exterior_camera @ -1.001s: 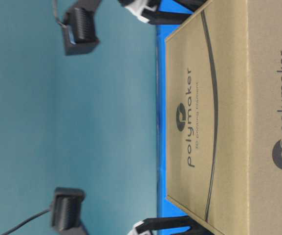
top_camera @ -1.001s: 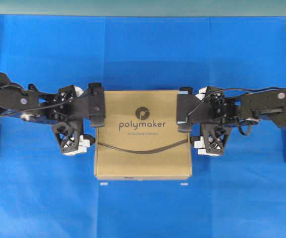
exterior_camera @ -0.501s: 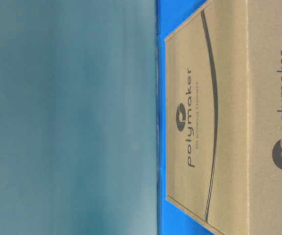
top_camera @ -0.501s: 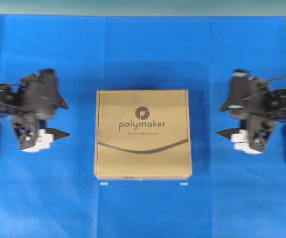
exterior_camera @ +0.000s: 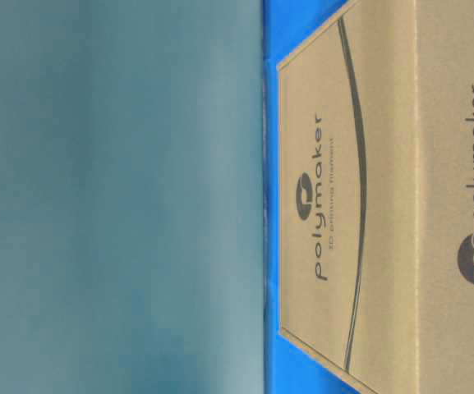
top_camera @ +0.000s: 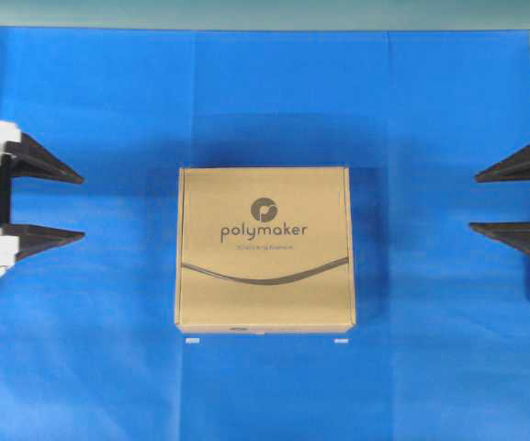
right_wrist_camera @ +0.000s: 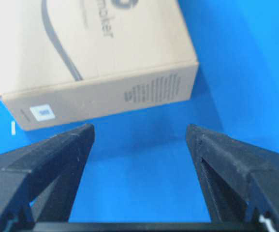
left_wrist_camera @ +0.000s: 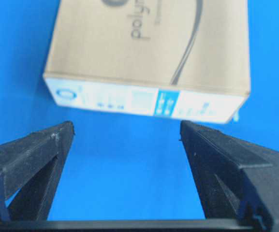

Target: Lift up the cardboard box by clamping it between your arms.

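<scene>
The tan cardboard box (top_camera: 265,248) with "polymaker" wording lies flat on the blue cloth in the middle of the overhead view. It fills the right side of the table-level view (exterior_camera: 384,197). My left gripper (top_camera: 83,208) is open and empty at the far left edge, well clear of the box. My right gripper (top_camera: 474,200) is open and empty at the far right edge. The left wrist view shows the box's labelled white side (left_wrist_camera: 144,99) beyond my open left gripper (left_wrist_camera: 126,129). The right wrist view shows a printed tan side (right_wrist_camera: 105,94) beyond my open right gripper (right_wrist_camera: 139,129).
Blue cloth (top_camera: 265,92) covers the table. Two small white marks (top_camera: 191,341) lie just in front of the box. A teal wall (exterior_camera: 113,197) stands behind the table. Dark arm bases sit at both side edges.
Both arms have drawn back from the box's sides to the far left and right edges. The box lies where it was on the cloth. The arms have left the table-level view.
</scene>
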`<state>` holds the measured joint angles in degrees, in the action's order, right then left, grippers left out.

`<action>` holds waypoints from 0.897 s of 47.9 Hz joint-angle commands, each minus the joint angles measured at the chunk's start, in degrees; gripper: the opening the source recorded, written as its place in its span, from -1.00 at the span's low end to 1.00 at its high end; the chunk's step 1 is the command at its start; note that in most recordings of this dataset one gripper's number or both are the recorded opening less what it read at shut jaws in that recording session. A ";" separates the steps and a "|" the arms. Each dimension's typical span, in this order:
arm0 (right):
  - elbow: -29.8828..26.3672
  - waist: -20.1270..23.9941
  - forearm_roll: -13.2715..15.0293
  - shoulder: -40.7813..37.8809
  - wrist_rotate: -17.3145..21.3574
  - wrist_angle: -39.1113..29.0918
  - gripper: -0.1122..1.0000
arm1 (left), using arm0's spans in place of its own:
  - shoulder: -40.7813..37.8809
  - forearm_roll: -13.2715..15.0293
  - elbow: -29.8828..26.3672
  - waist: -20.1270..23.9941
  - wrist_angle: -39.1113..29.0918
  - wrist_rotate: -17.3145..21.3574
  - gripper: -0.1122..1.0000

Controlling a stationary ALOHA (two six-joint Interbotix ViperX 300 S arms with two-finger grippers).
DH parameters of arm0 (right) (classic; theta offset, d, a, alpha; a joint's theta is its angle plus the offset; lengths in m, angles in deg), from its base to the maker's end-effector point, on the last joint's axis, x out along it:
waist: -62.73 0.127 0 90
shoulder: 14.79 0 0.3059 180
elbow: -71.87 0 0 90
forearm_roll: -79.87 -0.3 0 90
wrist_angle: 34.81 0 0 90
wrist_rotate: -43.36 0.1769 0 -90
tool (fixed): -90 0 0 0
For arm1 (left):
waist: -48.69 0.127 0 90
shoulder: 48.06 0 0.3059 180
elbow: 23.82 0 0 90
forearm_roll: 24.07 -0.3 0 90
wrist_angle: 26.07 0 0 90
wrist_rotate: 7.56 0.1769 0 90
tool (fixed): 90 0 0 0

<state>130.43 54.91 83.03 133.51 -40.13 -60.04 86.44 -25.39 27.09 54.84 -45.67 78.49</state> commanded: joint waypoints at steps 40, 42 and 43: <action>6.59 -0.62 1.14 14.77 -1.32 6.94 0.99 | 15.03 0.09 13.10 1.05 2.46 -6.24 0.76; 7.73 -0.70 1.23 14.68 -1.67 7.91 0.99 | 15.21 0.09 13.71 1.41 4.04 -6.33 0.76; 8.26 -0.70 1.23 14.68 -2.02 7.91 0.99 | 15.29 0.09 14.15 1.58 5.19 -6.33 0.76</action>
<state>137.81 54.38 83.91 148.63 -41.19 -54.06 102.17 -25.30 40.80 55.63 -43.47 72.25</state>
